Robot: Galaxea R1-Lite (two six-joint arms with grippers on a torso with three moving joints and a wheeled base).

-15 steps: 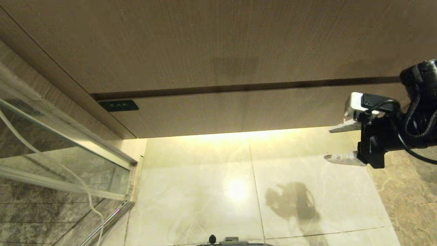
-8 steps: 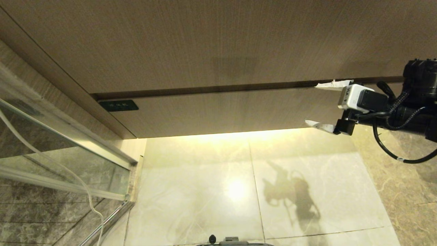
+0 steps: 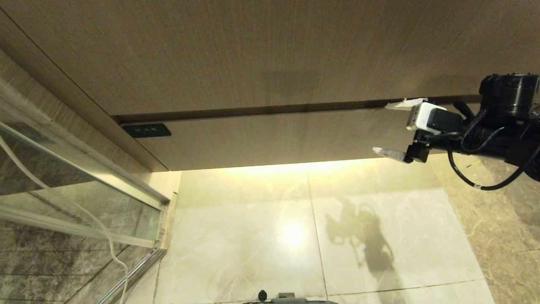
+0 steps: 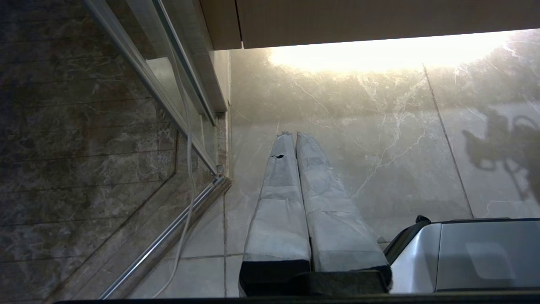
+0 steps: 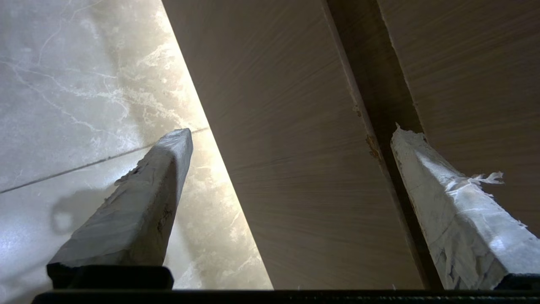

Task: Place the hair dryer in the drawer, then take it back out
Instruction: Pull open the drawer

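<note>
The marble floor [image 3: 379, 202] spreads below the cabinet. The drawer [image 3: 274, 137] is shut, its front under the taller panel [image 3: 253, 50]. The right gripper [image 3: 390, 126], jaws spread wide and empty, straddles that front, likely to grasp its edges and pull it. The left gripper [image 4: 295, 137], jaws closed, hangs parked. The hair dryer is nowhere in view.

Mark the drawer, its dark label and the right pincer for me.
drawer [image 3: 274, 139]: head view, middle of its shut wood-grain front.
dark label [image 3: 146, 130]: head view, centre of the plate.
right pincer [image 3: 391, 128]: head view, midway between its open fingertips.
</note>
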